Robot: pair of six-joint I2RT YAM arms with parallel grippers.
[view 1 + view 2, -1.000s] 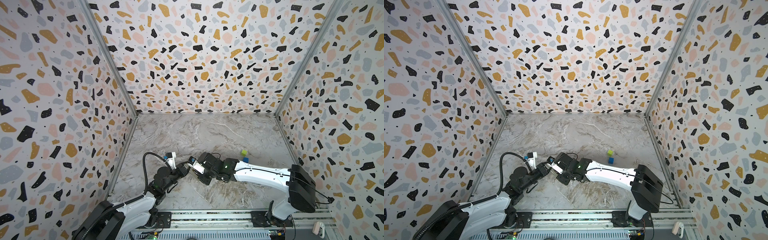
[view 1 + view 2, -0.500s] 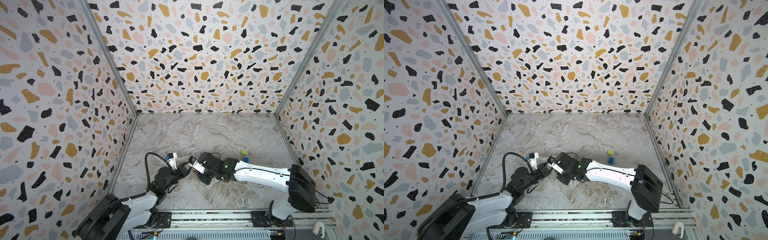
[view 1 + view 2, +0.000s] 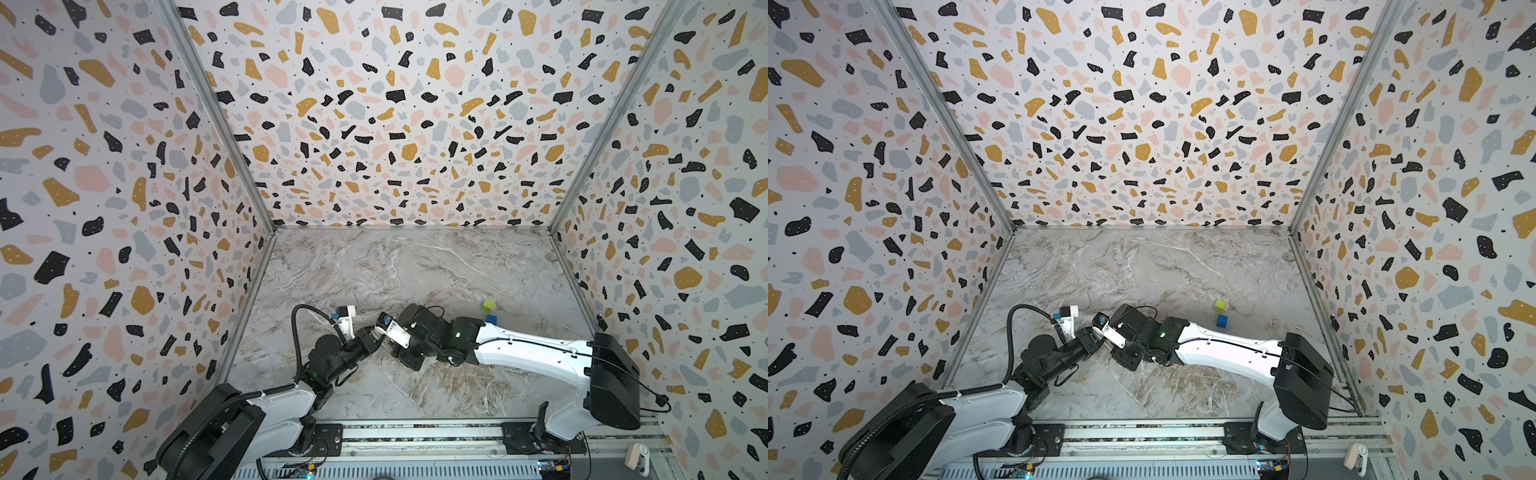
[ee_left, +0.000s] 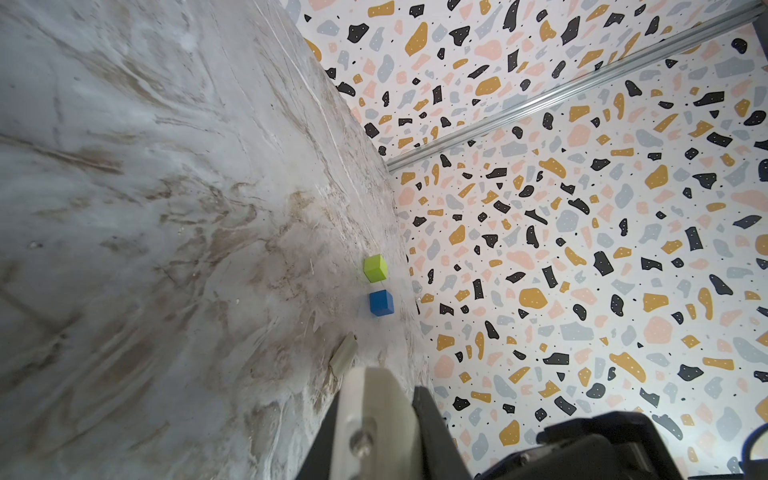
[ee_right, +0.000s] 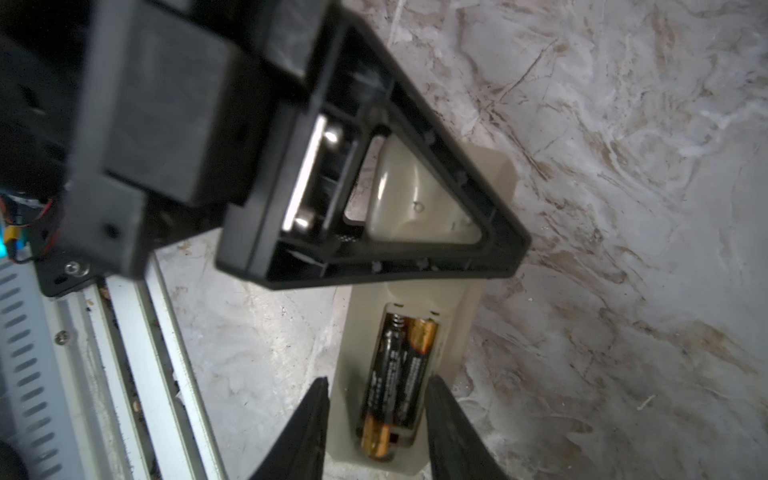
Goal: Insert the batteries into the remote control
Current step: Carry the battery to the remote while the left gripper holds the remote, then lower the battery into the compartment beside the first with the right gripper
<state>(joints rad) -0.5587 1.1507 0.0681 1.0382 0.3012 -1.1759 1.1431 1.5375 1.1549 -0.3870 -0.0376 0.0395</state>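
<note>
Remote control (image 5: 453,324) back-up in the left tool's grip above the counter (image 3: 415,270), both batteries (image 5: 399,374) side by side in its open bay. Right tool (image 5: 379,386) spread apart astride the battery end; left tool (image 3: 370,337) closed on the other end.

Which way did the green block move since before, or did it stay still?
No. The green block sits where it was, the same small gap beyond the blue block.
</note>
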